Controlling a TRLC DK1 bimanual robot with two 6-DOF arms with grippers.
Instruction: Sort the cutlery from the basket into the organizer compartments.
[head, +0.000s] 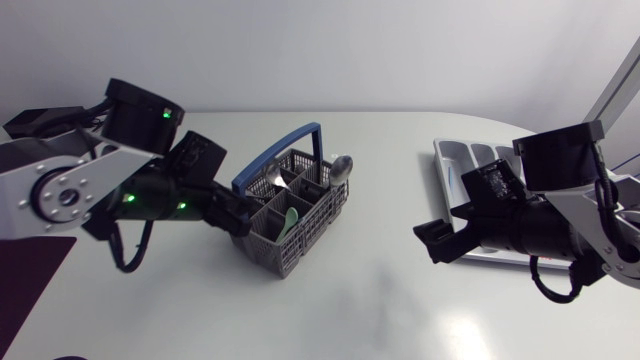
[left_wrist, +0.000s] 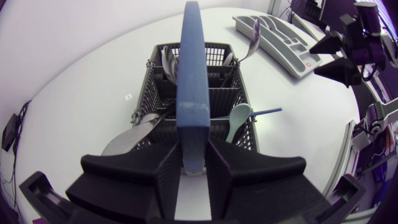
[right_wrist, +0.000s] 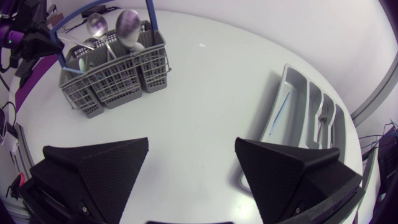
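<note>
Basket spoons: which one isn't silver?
The pale green spoon, standing bowl-up in the basket near the left arm's end. The other spoons there are all shiny silver.

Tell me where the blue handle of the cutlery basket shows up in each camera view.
Head view: the blue handle arches over the grey basket near the table's middle, with the left gripper at its end.
Left wrist view: it runs straight ahead from between the left gripper's fingers.
Right wrist view: far ahead of the right gripper, over the basket.
Shared landmark: the grey organizer.
</note>
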